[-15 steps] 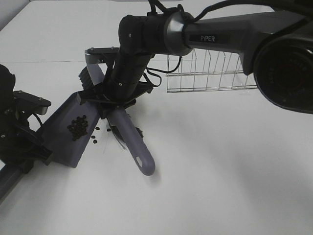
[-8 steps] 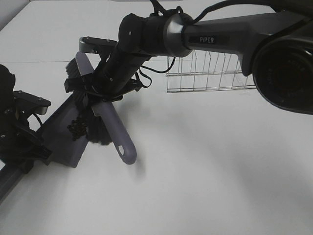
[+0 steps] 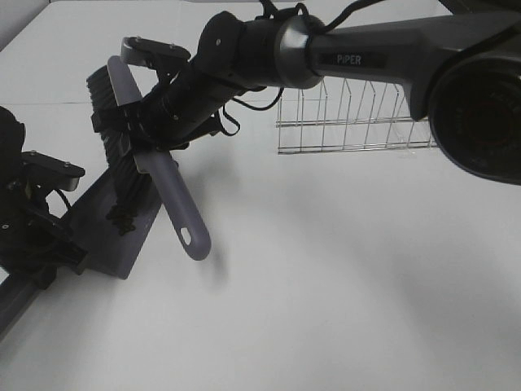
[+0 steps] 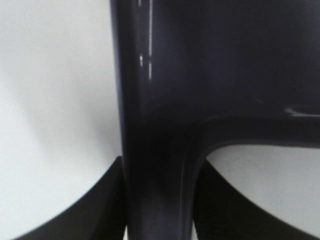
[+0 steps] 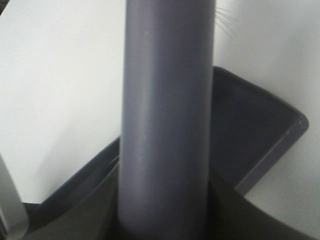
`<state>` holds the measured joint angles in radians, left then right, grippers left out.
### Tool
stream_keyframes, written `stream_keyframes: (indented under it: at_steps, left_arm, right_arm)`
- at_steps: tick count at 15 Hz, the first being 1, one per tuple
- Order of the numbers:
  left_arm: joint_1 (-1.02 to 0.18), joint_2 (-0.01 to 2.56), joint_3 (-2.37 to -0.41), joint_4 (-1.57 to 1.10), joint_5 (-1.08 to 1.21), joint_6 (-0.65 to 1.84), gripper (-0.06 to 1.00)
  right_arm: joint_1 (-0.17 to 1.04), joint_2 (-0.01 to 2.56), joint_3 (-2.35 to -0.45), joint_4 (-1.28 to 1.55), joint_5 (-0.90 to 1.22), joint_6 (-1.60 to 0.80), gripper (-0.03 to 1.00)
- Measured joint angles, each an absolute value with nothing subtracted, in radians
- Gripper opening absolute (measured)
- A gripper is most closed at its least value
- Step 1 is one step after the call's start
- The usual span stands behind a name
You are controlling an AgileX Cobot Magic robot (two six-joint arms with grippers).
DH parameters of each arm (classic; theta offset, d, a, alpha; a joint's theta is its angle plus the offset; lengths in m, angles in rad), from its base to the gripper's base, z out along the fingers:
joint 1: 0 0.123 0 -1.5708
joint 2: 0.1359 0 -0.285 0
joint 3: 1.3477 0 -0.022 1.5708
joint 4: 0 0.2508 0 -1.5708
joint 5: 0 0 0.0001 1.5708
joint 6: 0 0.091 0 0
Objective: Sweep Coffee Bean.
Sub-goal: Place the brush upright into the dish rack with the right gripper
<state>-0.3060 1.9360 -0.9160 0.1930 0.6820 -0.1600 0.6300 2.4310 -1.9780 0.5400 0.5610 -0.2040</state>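
A purple brush (image 3: 186, 218) with black bristles (image 3: 124, 167) is in my right gripper (image 3: 155, 138), which is shut on its handle; the handle fills the right wrist view (image 5: 165, 110). The bristles rest over a purple dustpan (image 3: 102, 236) at the left. A few dark coffee beans (image 3: 124, 218) show on the pan at the bristles' lower edge; the rest are hidden under the brush. My left gripper (image 3: 45, 236) is shut on the dustpan's handle (image 4: 155, 125), with its dark fingers (image 4: 100, 210) on either side. The pan's wall also shows in the right wrist view (image 5: 260, 135).
A wire rack (image 3: 350, 118) stands on the white table behind and right of the brush. The right arm (image 3: 366, 49) reaches across from the upper right. The table's far edge runs along the top left.
The brush has swept left and further onto the dustpan. The loose beans that lay on the table by the pan's lip no longer show, and the bristles now cover most of the pile.
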Motion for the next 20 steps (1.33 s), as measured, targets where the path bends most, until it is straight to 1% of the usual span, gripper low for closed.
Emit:
stream_keyframes:
  at_steps: [5,8,11,12,13,17,20]
  left_arm:
    - [-0.306,1.936,-0.916,0.191,0.683,-0.160,0.34]
    - [-0.306,1.934,-0.916,0.176,0.683,-0.160,0.34]
    - [-0.306,1.927,-0.916,0.151,0.684,-0.160,0.34]
    - [-0.306,1.927,-0.916,0.140,0.684,-0.160,0.34]
    - [-0.306,1.927,-0.916,0.139,0.684,-0.165,0.34]
    - [-0.306,1.927,-0.916,0.119,0.684,-0.171,0.34]
    - [-0.306,1.927,-0.916,0.105,0.684,-0.171,0.34]
  right_arm:
    - [0.630,2.316,-1.977,0.434,0.572,-0.222,0.35]
    - [0.630,2.253,-1.975,0.337,0.654,-0.183,0.35]
    - [0.630,2.187,-1.975,0.106,0.783,0.000,0.35]
    - [0.630,2.159,-1.975,-0.020,0.868,0.113,0.35]
    - [0.630,2.142,-1.975,-0.087,0.930,0.156,0.35]
    - [0.627,2.074,-1.975,-0.183,1.150,0.198,0.35]
    - [0.609,2.017,-1.975,-0.184,1.222,0.198,0.35]
